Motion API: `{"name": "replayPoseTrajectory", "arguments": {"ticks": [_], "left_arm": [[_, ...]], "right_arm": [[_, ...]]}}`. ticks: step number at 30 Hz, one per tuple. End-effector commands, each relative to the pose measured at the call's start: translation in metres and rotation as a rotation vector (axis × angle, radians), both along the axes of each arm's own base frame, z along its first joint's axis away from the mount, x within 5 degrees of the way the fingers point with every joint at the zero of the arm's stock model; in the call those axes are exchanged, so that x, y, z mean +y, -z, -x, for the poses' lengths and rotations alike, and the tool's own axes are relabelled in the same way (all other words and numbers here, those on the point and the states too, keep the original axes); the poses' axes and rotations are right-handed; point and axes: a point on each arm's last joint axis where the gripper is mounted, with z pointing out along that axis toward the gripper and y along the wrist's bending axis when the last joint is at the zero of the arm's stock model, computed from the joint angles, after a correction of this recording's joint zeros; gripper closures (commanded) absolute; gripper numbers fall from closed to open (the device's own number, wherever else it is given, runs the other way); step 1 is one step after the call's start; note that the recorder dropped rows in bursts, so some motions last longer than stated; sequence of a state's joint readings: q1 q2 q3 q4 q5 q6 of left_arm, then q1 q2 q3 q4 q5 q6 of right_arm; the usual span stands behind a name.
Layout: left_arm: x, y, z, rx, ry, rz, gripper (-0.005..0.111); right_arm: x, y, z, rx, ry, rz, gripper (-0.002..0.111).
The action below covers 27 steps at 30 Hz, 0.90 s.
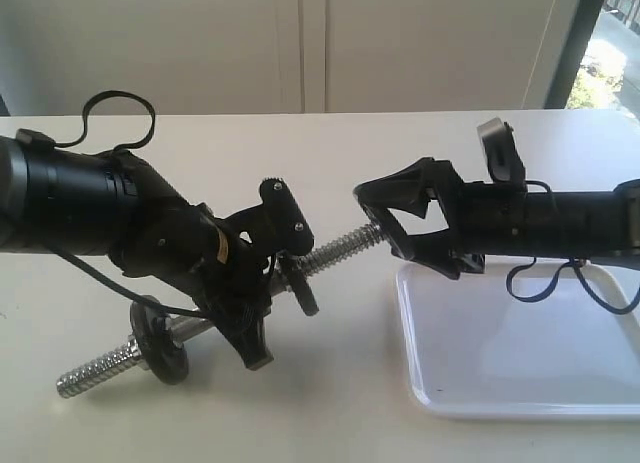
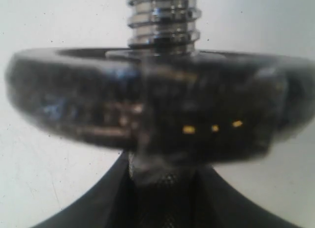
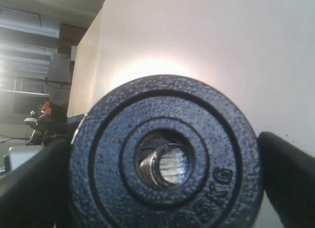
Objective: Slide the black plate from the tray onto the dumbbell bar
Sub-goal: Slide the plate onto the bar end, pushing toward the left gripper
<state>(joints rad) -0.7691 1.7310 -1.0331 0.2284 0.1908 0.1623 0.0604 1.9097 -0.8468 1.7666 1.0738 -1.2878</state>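
Black plate (image 3: 108,154): clamped by its rim between my right fingers (image 3: 290,179), standing on edge, its flat face turned to my wrist, with raised "KG" lettering low on that face.
Plate hole: in line with the dumbbell bar (image 3: 165,164), whose threaded tip shows inside it, coming from the far side.
Right gripper (image 1: 385,223): spread wide and gripping the black plate, clear of the table (image 1: 400,143), right at the bar's raised end.
Bar axis: slanted. One threaded end sits low at the tabletop, out past the back of my left gripper (image 1: 268,283). The other end rises and points straight into my right gripper.
Left gripper: closed around the bar's knurled middle and holding it at that slant.
Inner disc (image 2: 147,105): already on the bar, just ahead of my left fingers on the side toward my right gripper; blurred at my wrist.
Outer disc (image 1: 160,341): on the bar's low stretch, on the other side of my left gripper.
Tray (image 1: 520,353): white, lying on the table beneath my right arm, behind the gripper; the plate is apart from it.
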Motion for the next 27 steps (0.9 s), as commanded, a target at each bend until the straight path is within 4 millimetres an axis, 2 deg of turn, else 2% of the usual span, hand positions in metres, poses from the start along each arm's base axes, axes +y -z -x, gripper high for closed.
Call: {"name": "replayPoseTrajectory", "arguments": {"ticks": [1, 27], "left_arm": [[-0.0140, -0.0327, -0.0056, -0.139, -0.006, 0.207, 0.107], [-0.0128, -0.0312, -0.0047, -0.126, -0.005, 0.187, 0.107]], "right_arm": [[0.0102, -0.0141, 0.0128, -0.043, -0.120, -0.105, 0.108], [0.0048, -0.0141, 0.0109, -0.086, -0.114, -0.090, 0.108]]}}
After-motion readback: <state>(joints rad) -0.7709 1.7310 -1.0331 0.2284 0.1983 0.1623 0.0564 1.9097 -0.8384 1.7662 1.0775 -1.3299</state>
